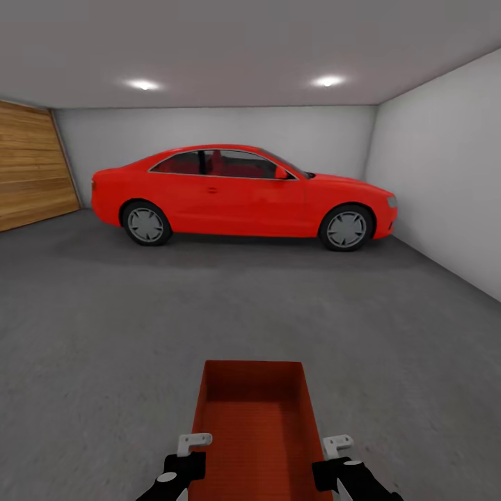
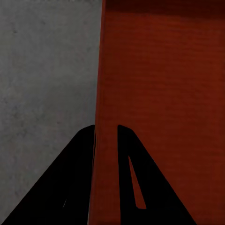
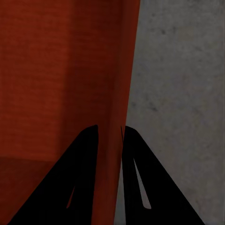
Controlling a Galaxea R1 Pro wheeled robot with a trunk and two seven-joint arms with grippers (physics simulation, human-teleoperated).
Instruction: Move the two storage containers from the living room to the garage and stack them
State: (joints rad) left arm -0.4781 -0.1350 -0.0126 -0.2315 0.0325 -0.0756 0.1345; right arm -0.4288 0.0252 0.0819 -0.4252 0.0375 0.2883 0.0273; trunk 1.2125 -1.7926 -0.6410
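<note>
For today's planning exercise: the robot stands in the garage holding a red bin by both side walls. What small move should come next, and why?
Probably lower the bin straight down onto the concrete floor. The left gripper and right gripper each pinch a side wall, the floor ahead looks bare, and the red car stands well back.
</note>
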